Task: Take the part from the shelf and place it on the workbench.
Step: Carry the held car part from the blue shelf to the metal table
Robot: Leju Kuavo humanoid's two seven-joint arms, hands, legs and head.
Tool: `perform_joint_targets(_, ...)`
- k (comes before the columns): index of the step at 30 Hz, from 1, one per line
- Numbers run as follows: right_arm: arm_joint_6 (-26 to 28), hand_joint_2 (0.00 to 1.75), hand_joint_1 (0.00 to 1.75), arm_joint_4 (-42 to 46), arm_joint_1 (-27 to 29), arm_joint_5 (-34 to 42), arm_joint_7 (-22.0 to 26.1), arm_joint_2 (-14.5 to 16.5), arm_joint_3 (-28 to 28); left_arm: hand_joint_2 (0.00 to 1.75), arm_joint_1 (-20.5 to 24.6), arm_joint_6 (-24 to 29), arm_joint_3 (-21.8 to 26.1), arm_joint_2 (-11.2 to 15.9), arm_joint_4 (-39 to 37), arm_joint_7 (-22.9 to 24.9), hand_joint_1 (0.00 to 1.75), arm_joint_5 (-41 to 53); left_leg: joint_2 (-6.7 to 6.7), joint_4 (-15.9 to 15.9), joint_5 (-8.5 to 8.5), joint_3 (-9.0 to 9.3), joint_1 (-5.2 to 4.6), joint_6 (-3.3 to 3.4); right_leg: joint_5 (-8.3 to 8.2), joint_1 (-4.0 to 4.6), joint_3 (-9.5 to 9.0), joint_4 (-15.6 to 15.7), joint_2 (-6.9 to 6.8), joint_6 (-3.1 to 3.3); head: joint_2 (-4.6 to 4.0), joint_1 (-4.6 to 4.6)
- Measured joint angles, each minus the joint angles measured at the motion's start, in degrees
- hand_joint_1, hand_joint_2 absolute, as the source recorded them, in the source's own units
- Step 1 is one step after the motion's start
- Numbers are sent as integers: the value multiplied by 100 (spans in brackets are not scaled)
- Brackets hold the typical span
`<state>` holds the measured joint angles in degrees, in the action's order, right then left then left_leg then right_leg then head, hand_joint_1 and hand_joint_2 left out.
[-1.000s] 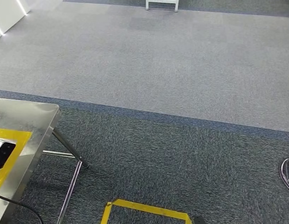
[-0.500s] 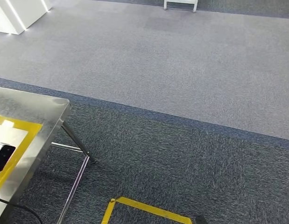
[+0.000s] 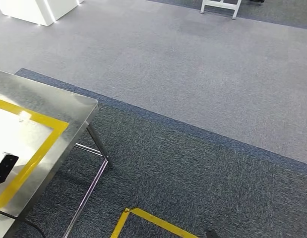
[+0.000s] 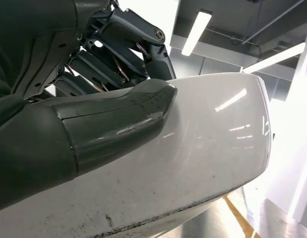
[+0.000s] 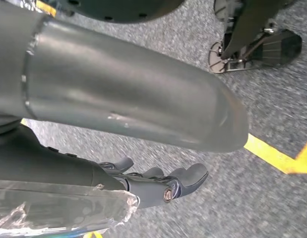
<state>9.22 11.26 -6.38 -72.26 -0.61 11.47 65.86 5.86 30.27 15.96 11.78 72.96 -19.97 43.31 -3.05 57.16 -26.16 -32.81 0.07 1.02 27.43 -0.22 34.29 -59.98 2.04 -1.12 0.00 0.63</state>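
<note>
Floor: grey carpet is seen across the upper part of the head view, with a darker speckled carpet nearer the robot; a yellow tape outline is laid on the dark carpet at about 6 o'clock.
Workbench: a steel workbench is seen at about 9 o'clock in the head view, its top marked with a yellow tape border; a slanted leg is visible under its corner.
Small items: a small black object lies on the workbench inside the yellow border, and a dark cable hangs past the near edge.
Part: a smooth white curved part is seen in the left wrist view, close against the hand.
Left hand: the left hand is wrapped on the part, the thick thumb pressed along its surface and the darker fingers curled over its far side.
Right hand: the right hand is seen above the dark carpet with its fingers stretched out and nothing held; yellow tape is seen on the floor beyond it.
Background: white furniture stands at about 11 o'clock, and a white frame at about 1 o'clock.
</note>
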Motion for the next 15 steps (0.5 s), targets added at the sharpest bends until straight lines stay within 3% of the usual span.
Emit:
perform_joint_targets(2, 0, 0, 0, 0, -4, -1, -3, 0, 0, 175, -4, 1, 2, -1, 0, 1, 168, -1, -71, 13, 6, -28, 5, -59, -18, -1, -138, 242, 83, 26, 0, 4)
perform_joint_targets(4, -1, 0, 0, 0, -7, -2, -7, 2, 1, 175, -22, 3, 7, 6, -1, 2, 168, 0, -112, 26, -1, -45, 30, -115, -35, 3, -154, 265, 18, 67, -1, 3)
perform_joint_targets(5, -1, 0, 0, 0, -9, -2, -8, 3, 2, 175, -30, 4, 11, 13, -1, 2, 168, 1, -70, 88, -56, -71, 36, -140, -43, -2, -165, 281, -16, 99, -1, 10)
perform_joint_targets(7, -1, 0, 0, 0, -13, -2, -7, 5, 1, 175, -24, 6, 18, 24, -1, 2, 168, 0, 94, 522, -326, -267, 43, -189, -52, -15, -183, 308, -99, 159, -1, 23)
perform_joint_targets(9, 0, 0, 0, 0, -4, -3, -8, 5, 1, 175, -27, 7, 20, 19, -2, 2, 168, -1, 218, 1297, -676, -643, 56, -233, -40, -6, -184, 308, -186, 183, 0, 27)
perform_joint_targets(10, 0, 0, 0, 0, 1, -3, -8, 5, 2, 175, -40, 7, 20, 14, -2, 2, 168, -2, 240, 1589, -758, -789, 64, -247, -34, -2, -185, 307, -230, 187, -1, 25)
perform_joint_targets(11, -1, 0, 0, 0, 5, -3, -9, 4, 2, 175, -54, 7, 20, 11, -2, 3, 168, -2, 251, 1686, -727, -843, 69, -255, -27, 1, -189, 306, -274, 187, -1, 25)
perform_joint_targets(12, -1, 0, 0, 0, 5, -4, -9, 5, 2, 175, -61, 7, 20, 11, -2, 3, 168, -2, 267, 1540, -582, -773, 73, -256, -18, 3, -199, 304, -314, 182, -1, 26)
perform_joint_targets(14, -4, 0, 0, 0, 0, -8, -9, 5, 2, 175, -58, 7, 21, 13, -2, 4, 168, -2, 387, 769, -179, -376, 67, -244, 6, 11, -236, 302, -390, 159, 0, 26)
perform_joint_targets(15, -6, 0, 0, 0, -4, -12, -9, 5, 1, 175, -50, 7, 22, 13, -2, 4, 168, -1, 460, 396, -57, -188, 50, -225, 22, 26, -247, 293, -423, 136, -1, 27)
